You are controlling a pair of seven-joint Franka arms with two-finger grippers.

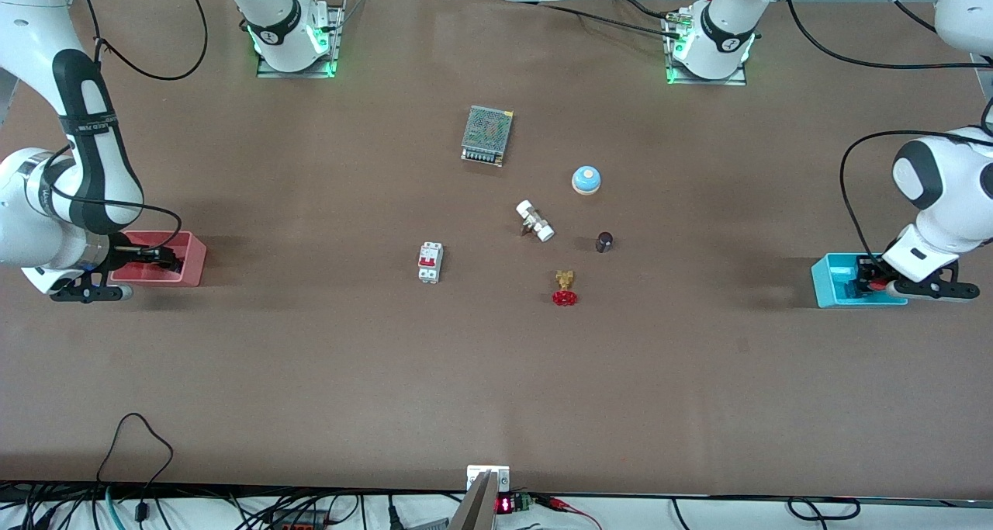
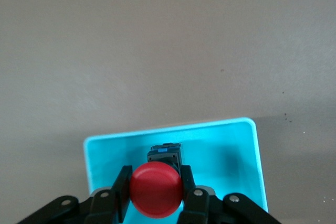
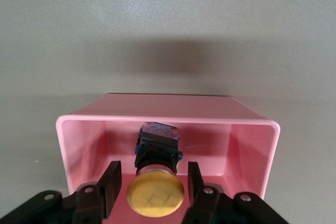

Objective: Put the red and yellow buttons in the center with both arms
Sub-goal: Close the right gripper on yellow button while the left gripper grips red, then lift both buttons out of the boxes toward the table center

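At mid-right of the front view, the left gripper [image 2: 156,192] clamps the red button [image 2: 156,189] inside the blue bin [image 2: 247,150]; at mid-left, the right gripper [image 3: 153,184] straddles the yellow button [image 3: 155,196] in the pink bin [image 3: 84,129], jaws apart.

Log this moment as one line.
left gripper: shut on red button, blue bin | right gripper: open around yellow button, pink bin

Red button [image 2: 156,189] in blue bin [image 2: 249,150]; yellow button [image 3: 155,196] in pink bin [image 3: 168,114]

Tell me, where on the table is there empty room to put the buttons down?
Bare table lies between the red handwheel valve and the camera-side edge, and between the circuit breaker and the pink bin. It is crowded around the bell and white fitting.
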